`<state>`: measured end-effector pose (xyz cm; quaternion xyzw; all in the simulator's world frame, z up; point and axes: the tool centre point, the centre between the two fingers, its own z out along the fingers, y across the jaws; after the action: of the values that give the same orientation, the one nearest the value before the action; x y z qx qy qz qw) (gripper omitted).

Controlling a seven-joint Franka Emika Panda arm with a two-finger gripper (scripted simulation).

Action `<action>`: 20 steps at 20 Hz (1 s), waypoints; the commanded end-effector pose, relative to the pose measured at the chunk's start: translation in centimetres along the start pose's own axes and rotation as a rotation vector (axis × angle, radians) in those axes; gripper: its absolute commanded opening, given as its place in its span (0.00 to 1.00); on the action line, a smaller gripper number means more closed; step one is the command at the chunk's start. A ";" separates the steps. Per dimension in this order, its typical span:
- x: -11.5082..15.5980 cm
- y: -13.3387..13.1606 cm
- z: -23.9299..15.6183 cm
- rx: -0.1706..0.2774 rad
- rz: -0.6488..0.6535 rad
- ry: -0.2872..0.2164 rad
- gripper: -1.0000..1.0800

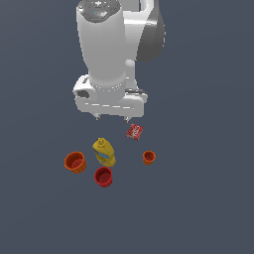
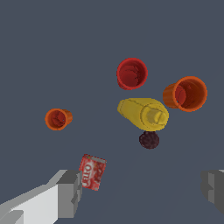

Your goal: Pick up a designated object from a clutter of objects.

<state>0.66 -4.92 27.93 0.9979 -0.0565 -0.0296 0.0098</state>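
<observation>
The small pure-red cup stands upright on the dark floor, just in front of the yellow bottle; it also shows in the wrist view. My gripper hangs open and empty above the floor, behind the clutter and apart from every object. In the wrist view the gripper has its grey fingers spread wide, with nothing between them. The red box with white lettering lies nearest the gripper and shows beside one finger in the wrist view.
A larger orange-red cup stands on the exterior view's left of the bottle. A tiny orange cup stands on the right. A small dark round item sits against the bottle.
</observation>
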 end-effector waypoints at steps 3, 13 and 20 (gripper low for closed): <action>1.9 0.2 1.5 0.007 0.077 0.005 0.96; 8.0 1.2 7.9 0.028 0.350 0.024 0.96; 11.5 2.1 13.0 0.037 0.536 0.036 0.96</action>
<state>10.44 -8.25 15.42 0.9535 -0.3012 -0.0092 0.0004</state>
